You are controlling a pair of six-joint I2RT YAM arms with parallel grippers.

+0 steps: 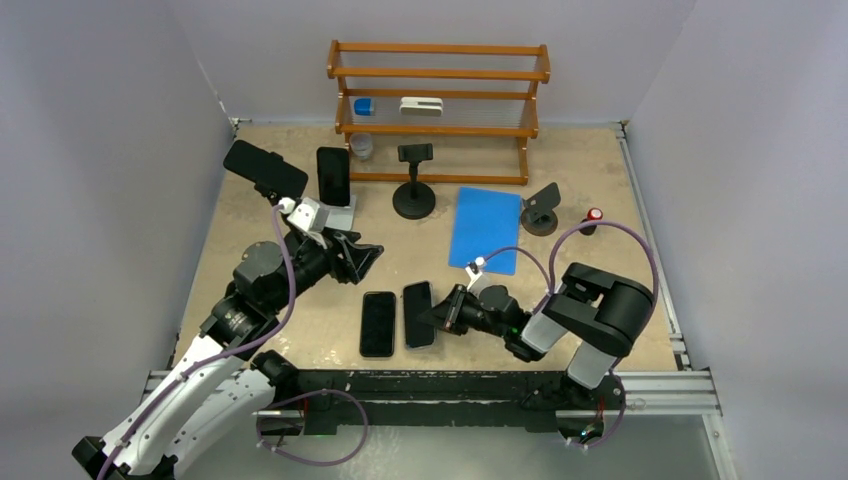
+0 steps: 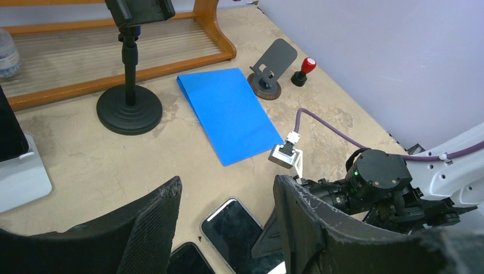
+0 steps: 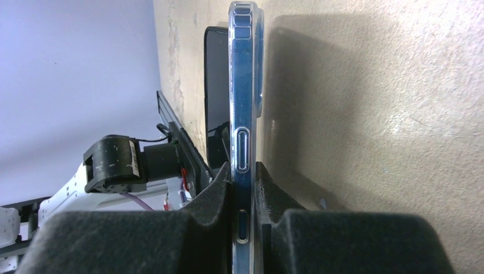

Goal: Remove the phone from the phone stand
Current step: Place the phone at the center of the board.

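Observation:
My right gripper [image 1: 445,312] is shut on the edge of a phone in a clear case [image 1: 418,314], held flat and low over the table; in the right wrist view this phone [image 3: 242,114] shows edge-on between the pads [image 3: 220,191]. A second black phone [image 1: 378,323] lies beside it on the left. My left gripper [image 1: 365,258] hangs open above and behind both, empty; its fingers [image 2: 154,222] frame the held phone [image 2: 240,228]. A small black phone stand [image 1: 541,210] and a round-based clamp stand [image 1: 414,190] are empty. A white stand [image 1: 338,216] holds another phone [image 1: 333,175].
A blue mat [image 1: 487,229] lies right of centre, with a red-topped button [image 1: 594,218] beyond the small stand. A wooden rack [image 1: 437,105] spans the back with small items on it. Another black phone [image 1: 265,170] is propped at the back left.

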